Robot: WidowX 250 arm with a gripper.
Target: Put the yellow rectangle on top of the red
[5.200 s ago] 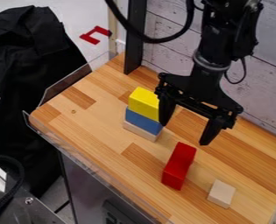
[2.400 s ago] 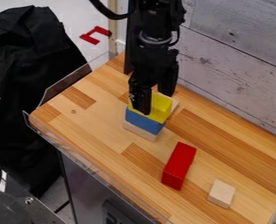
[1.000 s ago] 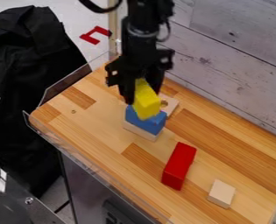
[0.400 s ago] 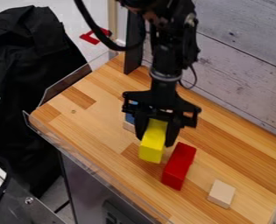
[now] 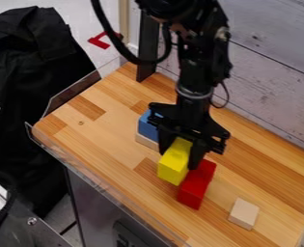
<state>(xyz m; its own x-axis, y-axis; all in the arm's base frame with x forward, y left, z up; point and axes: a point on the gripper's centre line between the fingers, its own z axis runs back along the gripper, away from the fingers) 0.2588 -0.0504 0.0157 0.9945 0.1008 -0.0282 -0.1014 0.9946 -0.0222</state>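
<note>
Since the earlier frame, the yellow block [image 5: 172, 170] has been carried closer to the red block [image 5: 196, 185], whose left edge is now partly covered in view; it is held clamped in the gripper [image 5: 178, 158], though contact with the red cannot be told. A small pale wooden block [image 5: 244, 213] is seen nearest, then the smooth, oblong red and yellow ones, then a blue block [image 5: 146, 126] stacked on pale wood [image 5: 146, 141]; the striped wooden tabletop [image 5: 103, 140] is backed by a grained plank wall [image 5: 270, 87].
</note>
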